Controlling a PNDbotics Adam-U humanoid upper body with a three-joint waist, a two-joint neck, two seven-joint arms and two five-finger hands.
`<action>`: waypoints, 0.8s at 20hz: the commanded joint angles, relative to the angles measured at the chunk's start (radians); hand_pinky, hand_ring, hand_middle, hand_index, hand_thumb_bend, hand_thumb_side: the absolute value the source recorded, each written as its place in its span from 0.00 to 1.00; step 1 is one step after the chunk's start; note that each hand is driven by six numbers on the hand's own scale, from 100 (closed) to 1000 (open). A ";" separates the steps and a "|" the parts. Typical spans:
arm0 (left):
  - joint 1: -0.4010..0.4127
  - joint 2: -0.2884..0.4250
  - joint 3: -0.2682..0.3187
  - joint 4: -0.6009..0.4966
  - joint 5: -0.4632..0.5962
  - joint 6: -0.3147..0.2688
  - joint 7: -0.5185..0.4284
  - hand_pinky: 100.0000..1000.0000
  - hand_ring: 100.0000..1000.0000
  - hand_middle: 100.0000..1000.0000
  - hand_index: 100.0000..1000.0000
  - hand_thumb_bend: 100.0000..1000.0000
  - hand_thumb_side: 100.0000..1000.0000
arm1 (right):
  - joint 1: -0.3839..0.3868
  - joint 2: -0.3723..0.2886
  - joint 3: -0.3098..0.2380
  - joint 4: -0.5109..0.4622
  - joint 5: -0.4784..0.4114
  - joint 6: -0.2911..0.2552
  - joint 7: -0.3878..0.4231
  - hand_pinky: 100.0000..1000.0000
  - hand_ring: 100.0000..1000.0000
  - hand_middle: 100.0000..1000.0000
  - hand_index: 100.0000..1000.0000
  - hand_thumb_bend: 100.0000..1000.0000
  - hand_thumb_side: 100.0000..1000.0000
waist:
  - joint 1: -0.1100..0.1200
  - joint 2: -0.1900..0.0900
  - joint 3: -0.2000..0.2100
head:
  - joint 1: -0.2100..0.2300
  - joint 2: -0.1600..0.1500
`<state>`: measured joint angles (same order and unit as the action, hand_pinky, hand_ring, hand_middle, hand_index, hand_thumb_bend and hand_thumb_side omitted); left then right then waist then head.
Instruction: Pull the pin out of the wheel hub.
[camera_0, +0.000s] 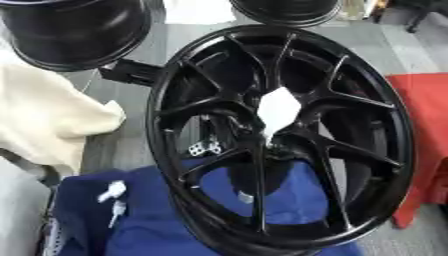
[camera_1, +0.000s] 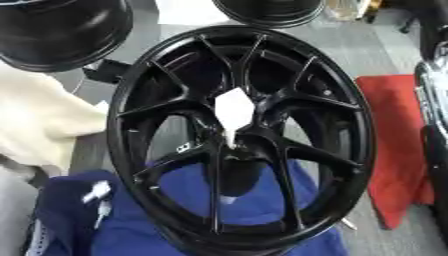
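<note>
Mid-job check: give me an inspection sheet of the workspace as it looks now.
Surface: grey floor, partly covered by cloths.
Job's things: black wheel standing tilted on a blue cloth; white pin still at the hub.
Clutter: cream cloth at left, red cloth at right, small white pieces on the blue cloth.
Hands: none seen; part of the right arm shows at the right edge.
Cables: a thin white one on the floor by the cream cloth.
Surroundings: two more black wheels behind.
</note>
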<state>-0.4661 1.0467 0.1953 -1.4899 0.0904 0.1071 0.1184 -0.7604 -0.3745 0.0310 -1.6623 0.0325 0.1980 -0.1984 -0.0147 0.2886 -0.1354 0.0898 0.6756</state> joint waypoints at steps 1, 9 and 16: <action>0.000 0.023 0.016 -0.042 0.102 -0.003 0.063 0.70 0.73 0.59 0.69 0.00 0.61 | -0.015 -0.015 -0.004 -0.017 0.001 -0.002 0.000 0.65 0.53 0.52 0.66 0.00 0.70 | 0.004 -0.026 0.001 | 0.001 -0.001; 0.020 -0.124 0.043 -0.198 0.240 -0.006 0.230 0.67 0.66 0.60 0.68 0.00 0.64 | -0.020 -0.012 -0.004 -0.020 0.004 -0.002 0.002 0.65 0.53 0.52 0.67 0.00 0.70 | 0.002 -0.028 0.004 | 0.010 -0.001; 0.066 -0.299 0.066 -0.339 0.269 0.006 0.321 0.65 0.64 0.57 0.67 0.00 0.65 | -0.022 -0.008 -0.006 -0.022 0.003 -0.001 -0.001 0.64 0.53 0.52 0.67 0.00 0.70 | -0.005 -0.025 0.001 | 0.015 0.005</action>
<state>-0.3946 0.7484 0.2418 -1.7941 0.3537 0.1140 0.4238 -0.7646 -0.3707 0.0313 -1.6624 0.0325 0.1982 -0.1975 -0.0220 0.2868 -0.1342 0.1023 0.6760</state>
